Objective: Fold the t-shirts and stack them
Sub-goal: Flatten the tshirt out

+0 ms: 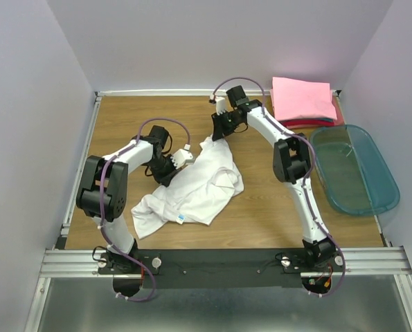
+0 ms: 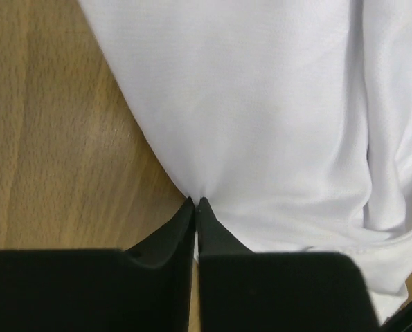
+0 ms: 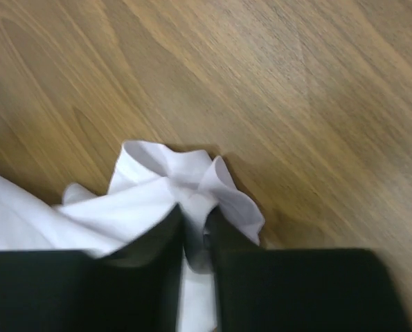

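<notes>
rightward, teal bin (image 1: pixel 354 169) just beside folded pink t-shirt (image 1: pixel 302 99); white t-shirt (image 1: pixel 199 183) outside.

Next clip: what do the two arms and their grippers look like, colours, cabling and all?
The left arm and right arm both have white links joined by bulky black joint housings. A purple cable runs along each and loops near the wrist. The left gripper and right gripper have matte black fingers tapering to narrow tips. No markings show.
</notes>
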